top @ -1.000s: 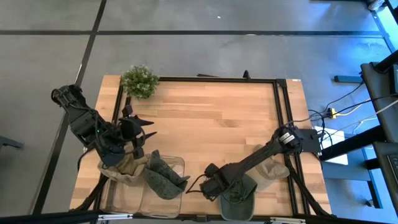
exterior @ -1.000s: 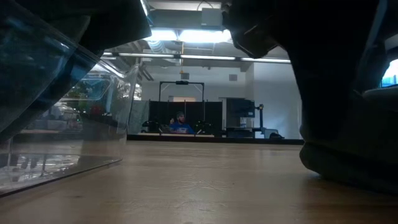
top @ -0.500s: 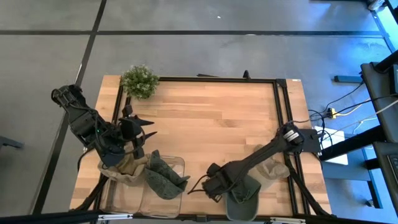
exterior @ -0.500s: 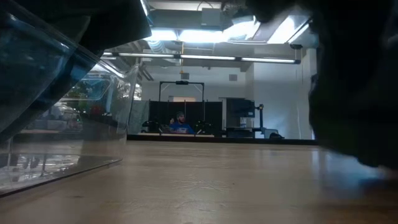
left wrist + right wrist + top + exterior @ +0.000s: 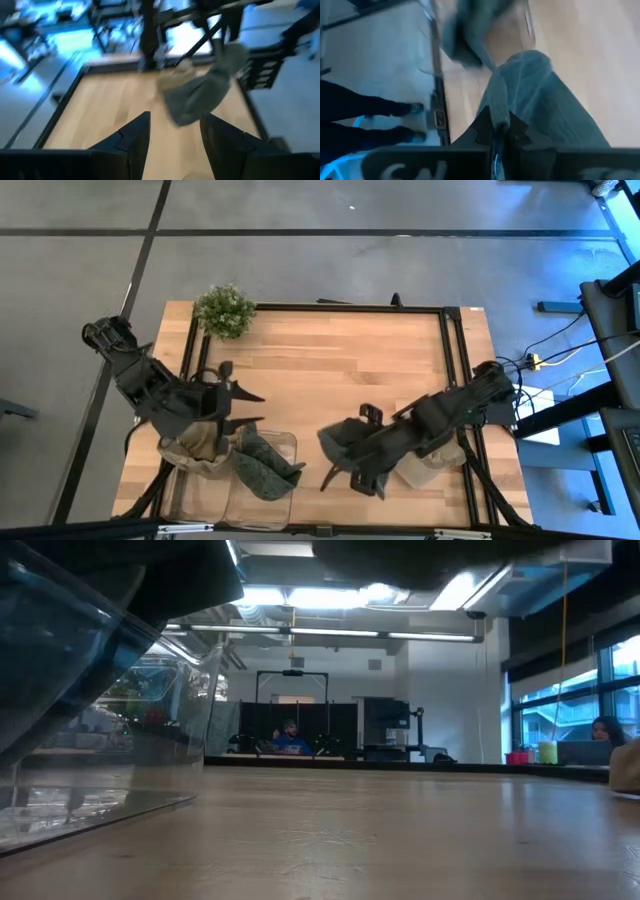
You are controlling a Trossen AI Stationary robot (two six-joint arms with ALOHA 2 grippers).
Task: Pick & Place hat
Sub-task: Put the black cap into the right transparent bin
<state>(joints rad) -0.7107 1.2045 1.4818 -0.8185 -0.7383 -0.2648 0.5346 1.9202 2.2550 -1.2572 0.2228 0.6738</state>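
Note:
A green hat point(image 5: 340, 442) hangs above the table's near middle, and my right gripper point(image 5: 354, 462) is shut on it; in the right wrist view its cloth point(image 5: 535, 95) drapes ahead of the shut fingers point(image 5: 496, 131). A clear bin point(image 5: 282, 442) stands at the near left with another green hat point(image 5: 265, 472) inside and a beige hat point(image 5: 195, 448) draped over its left wall. My left gripper point(image 5: 243, 406) hovers part open by the bin's far edge, and in its wrist view point(image 5: 172, 142) nothing is between the fingers. A second beige hat point(image 5: 432, 468) lies on the table under the right arm. My right gripper pinches a fold of the green hat's cloth point(image 5: 496, 107) between its two fingers; which part of the hat this is cannot be told. The arm reaches in from the table's right. The hat hangs slack from the fingers, lifted clear of the table.
A small potted plant point(image 5: 225, 310) stands at the far left corner. The clear bin's wall point(image 5: 90, 730) fills the left of the low view. Bare wood point(image 5: 340, 360) spreads over the table's middle and far side. People sit in the room beyond the table.
My right gripper has taken hold of the green hat at the near edge. It has raised the hat clear of the table and carried it a little toward the far side and the bin. My left gripper has shifted slightly toward the right.

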